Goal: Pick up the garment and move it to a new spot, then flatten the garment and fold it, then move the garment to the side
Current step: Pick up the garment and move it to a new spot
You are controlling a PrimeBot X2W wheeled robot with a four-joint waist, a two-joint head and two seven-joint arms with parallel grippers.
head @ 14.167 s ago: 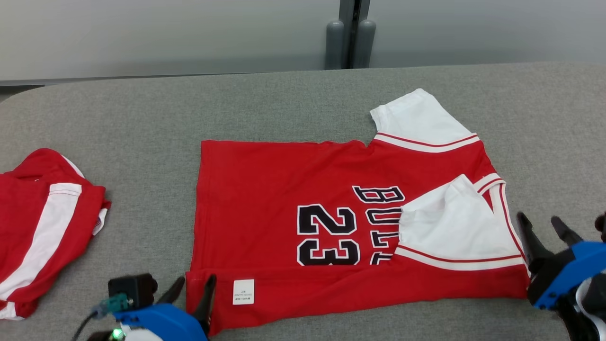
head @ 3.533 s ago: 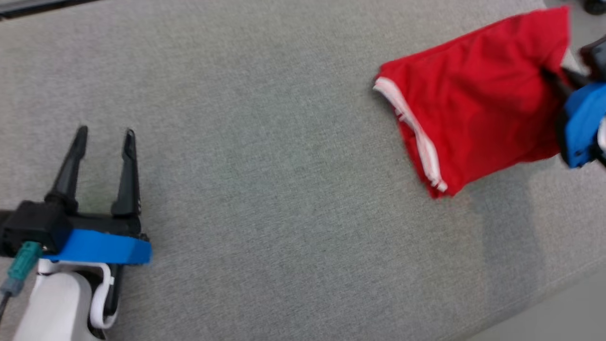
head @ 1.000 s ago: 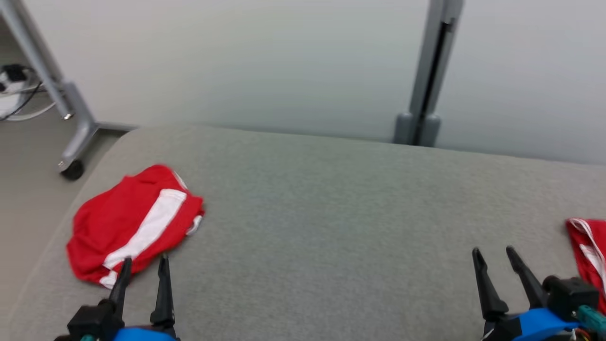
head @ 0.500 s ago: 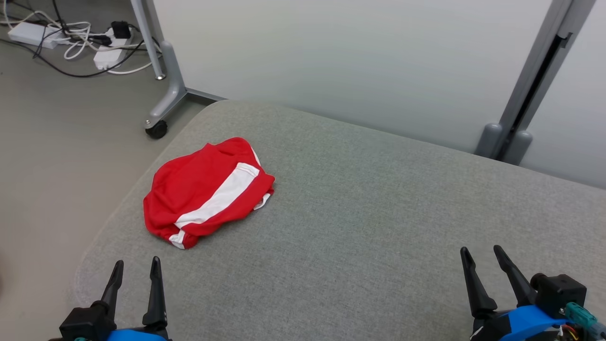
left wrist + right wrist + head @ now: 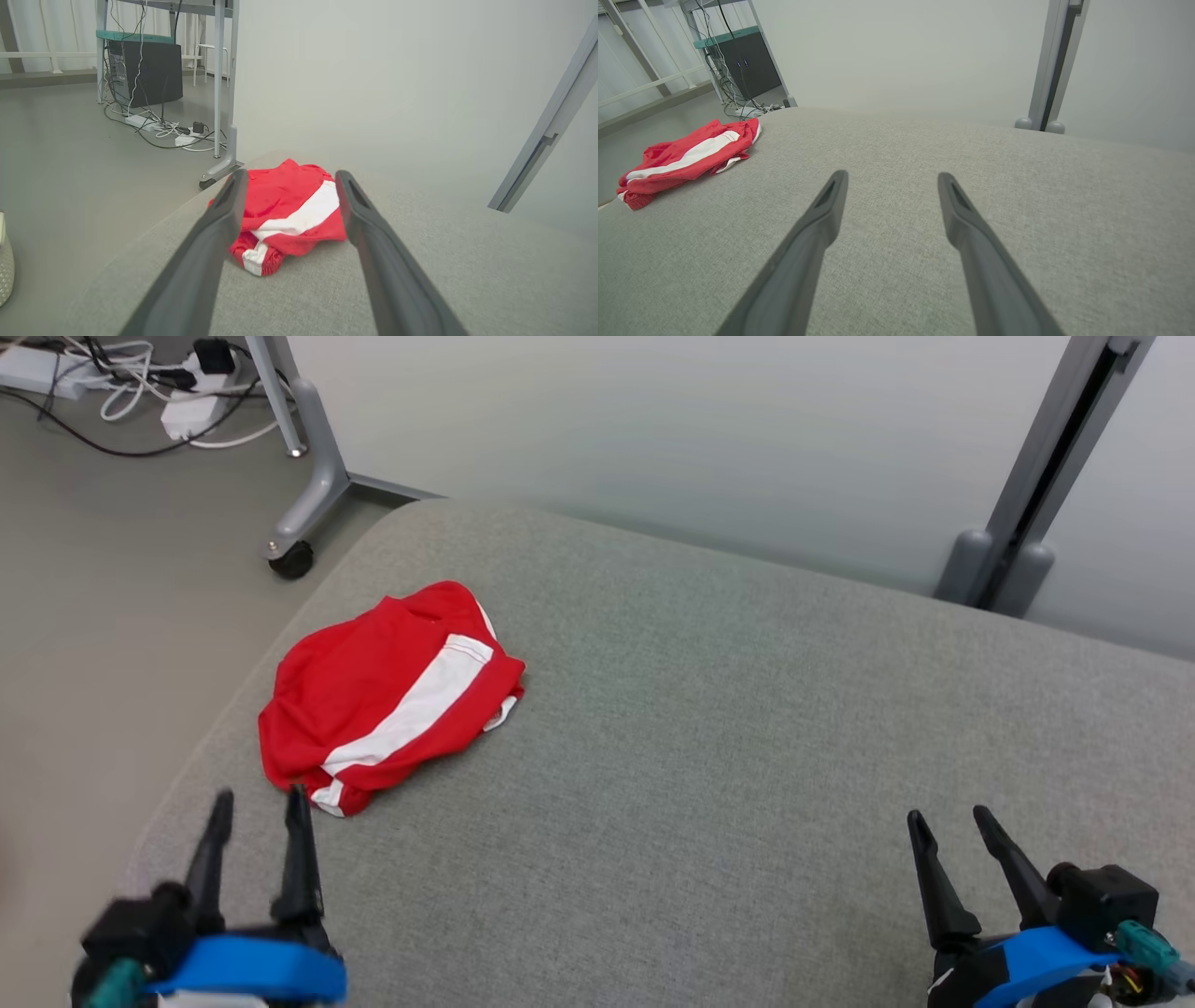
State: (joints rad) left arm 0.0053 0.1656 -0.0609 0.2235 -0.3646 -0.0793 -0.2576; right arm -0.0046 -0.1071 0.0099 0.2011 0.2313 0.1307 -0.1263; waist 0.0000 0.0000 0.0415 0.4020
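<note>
A crumpled red garment (image 5: 392, 695) with a white stripe lies near the left end of the grey padded table (image 5: 709, 728). My left gripper (image 5: 260, 795) stands open just short of its near edge, fingers pointing at it. In the left wrist view the garment (image 5: 289, 210) sits between and beyond the two spread fingers (image 5: 219, 233), with the left gripper (image 5: 289, 179) apart from the cloth. My right gripper (image 5: 948, 817) is open over bare table at the lower right, holding nothing. The right wrist view has the garment (image 5: 686, 158) far to the left of the right gripper (image 5: 892, 177).
The table's rounded left edge (image 5: 224, 700) drops to the floor close beside the garment. A wheeled frame leg (image 5: 303, 495) and cables with power strips (image 5: 140, 383) lie on the floor beyond. A grey post (image 5: 1027, 523) stands against the wall behind the table.
The head camera has swung left and tilted, bringing the crumpled garment toward the middle of the view. My left gripper has come up closer to the garment's near edge. Both grippers stay open.
</note>
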